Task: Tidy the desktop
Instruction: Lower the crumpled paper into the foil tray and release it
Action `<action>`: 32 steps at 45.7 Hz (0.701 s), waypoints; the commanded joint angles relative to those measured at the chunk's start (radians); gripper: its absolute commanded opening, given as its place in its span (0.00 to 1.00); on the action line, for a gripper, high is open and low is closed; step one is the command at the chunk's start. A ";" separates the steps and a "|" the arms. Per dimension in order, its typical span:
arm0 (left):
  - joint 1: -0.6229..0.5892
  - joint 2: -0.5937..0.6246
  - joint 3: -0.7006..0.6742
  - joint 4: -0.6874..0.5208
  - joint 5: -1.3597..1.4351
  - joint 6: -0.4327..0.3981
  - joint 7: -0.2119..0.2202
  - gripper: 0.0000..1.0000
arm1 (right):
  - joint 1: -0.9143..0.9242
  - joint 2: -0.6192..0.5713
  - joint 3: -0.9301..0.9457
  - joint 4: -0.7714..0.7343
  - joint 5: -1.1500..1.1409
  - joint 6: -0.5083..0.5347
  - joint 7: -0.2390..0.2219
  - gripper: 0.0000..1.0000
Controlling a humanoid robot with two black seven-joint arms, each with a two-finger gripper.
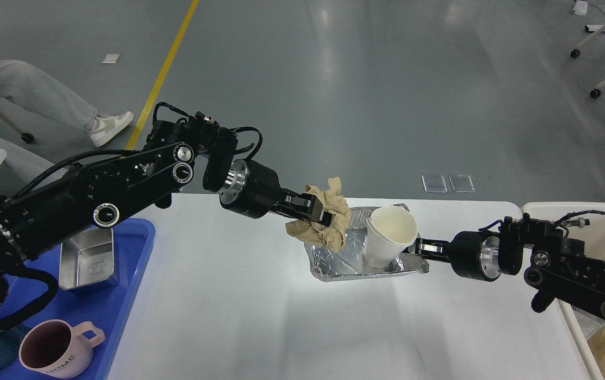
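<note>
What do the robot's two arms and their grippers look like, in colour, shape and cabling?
Both arms are matte black, built from thick links with round silver-ringed joint caps. Each wrist carries a polished silver metal ring before a black cylinder. Loose black cables loop over the joints. The left gripper and right gripper are black, with short blocky fingers. No sleeves or readable markings show.

The white tabletop carries a crumpled foil tray near its far edge, with a white paper cup tilted inside it. A blue plastic tray lies along the left side, holding a metal box and a pink mug.
</note>
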 commanded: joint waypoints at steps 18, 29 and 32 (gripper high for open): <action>0.028 -0.114 0.029 0.115 0.001 0.083 0.011 0.36 | 0.004 -0.005 0.003 0.008 0.002 -0.002 0.000 0.00; 0.040 -0.125 0.029 0.123 -0.002 0.117 0.019 0.58 | 0.004 -0.009 0.003 0.008 0.002 -0.002 0.000 0.00; 0.046 -0.127 0.029 0.123 -0.001 0.122 0.022 0.63 | 0.004 -0.009 0.003 0.008 0.002 -0.002 0.000 0.00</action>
